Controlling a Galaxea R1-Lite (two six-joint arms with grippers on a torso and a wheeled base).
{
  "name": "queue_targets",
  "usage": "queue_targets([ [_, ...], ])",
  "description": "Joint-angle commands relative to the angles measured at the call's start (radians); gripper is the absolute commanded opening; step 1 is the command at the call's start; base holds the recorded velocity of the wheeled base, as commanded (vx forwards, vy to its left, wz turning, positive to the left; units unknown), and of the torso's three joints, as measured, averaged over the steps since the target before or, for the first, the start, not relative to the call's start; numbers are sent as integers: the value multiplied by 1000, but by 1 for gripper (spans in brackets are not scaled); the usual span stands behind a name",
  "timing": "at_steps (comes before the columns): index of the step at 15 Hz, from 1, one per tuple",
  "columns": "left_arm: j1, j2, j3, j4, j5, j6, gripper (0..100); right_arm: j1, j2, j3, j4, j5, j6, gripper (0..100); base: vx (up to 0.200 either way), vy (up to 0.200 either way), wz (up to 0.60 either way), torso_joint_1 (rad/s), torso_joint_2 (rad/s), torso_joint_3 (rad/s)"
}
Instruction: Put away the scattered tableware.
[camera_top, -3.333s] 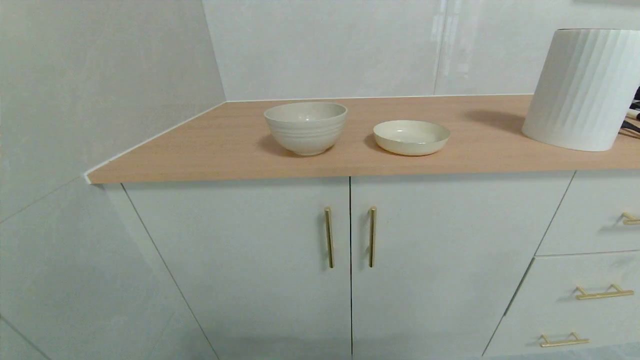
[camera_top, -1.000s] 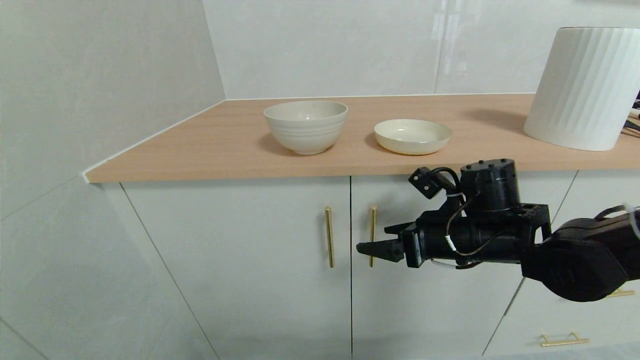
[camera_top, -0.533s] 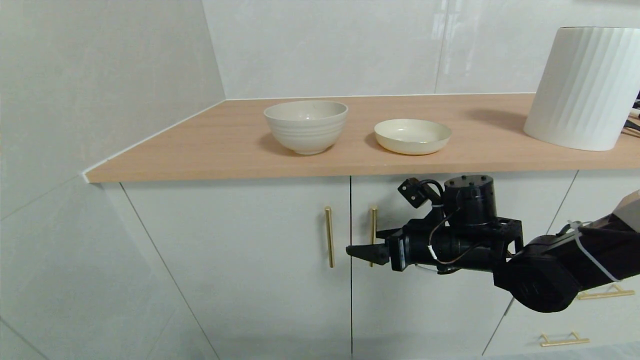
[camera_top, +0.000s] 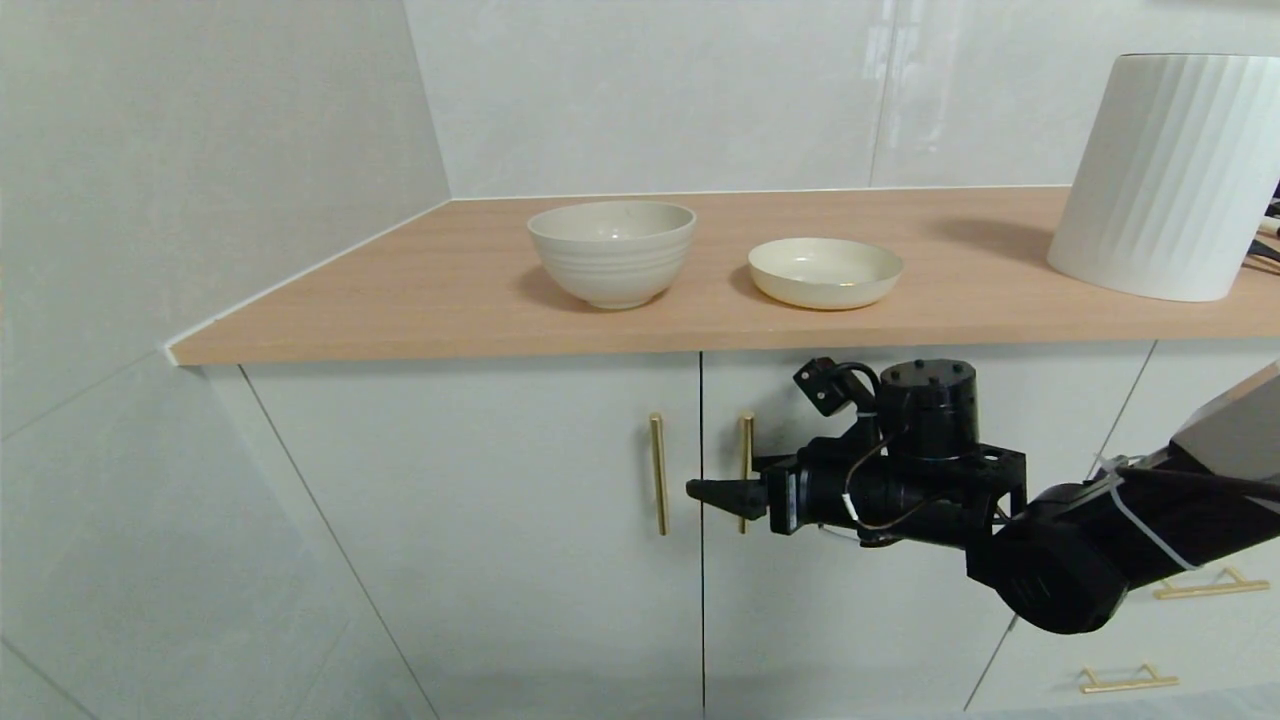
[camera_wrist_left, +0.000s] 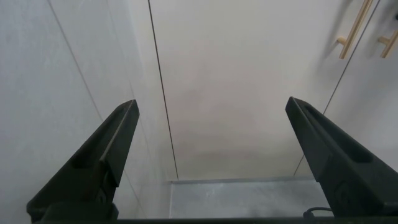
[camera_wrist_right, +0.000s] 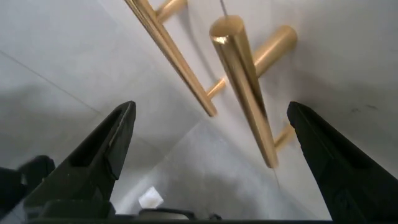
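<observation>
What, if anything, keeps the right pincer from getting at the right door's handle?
Likely yes, it can: nothing shows in the way. The open right pincer sits level with the handle, and the wrist view has that bar between its fingers, close ahead.

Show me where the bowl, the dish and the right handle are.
bowl (camera_top: 612, 265), head view, on its outer wall.
dish (camera_top: 825, 268), head view, on its inner floor.
right handle (camera_top: 746, 440), head view, on the upper bar.
</observation>
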Motion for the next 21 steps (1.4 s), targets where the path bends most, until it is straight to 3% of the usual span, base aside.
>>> queue_targets([
  [1,0,2,0,0,0,0,100,14,17,11,-48,-1,16,100,0,0,0,0,0,0],
  [7,0,2,0,0,0,0,100,36,5,73,-94,0,19,100,0,0,0,0,0,0],
  [11,0,2,0,0,0,0,100,62,1,128,-196,6,20,100,0,0,0,0,0,0],
  [21,0,2,0,0,0,0,100,76,-74,202,-203,8,19,100,0,0,0,0,0,0],
])
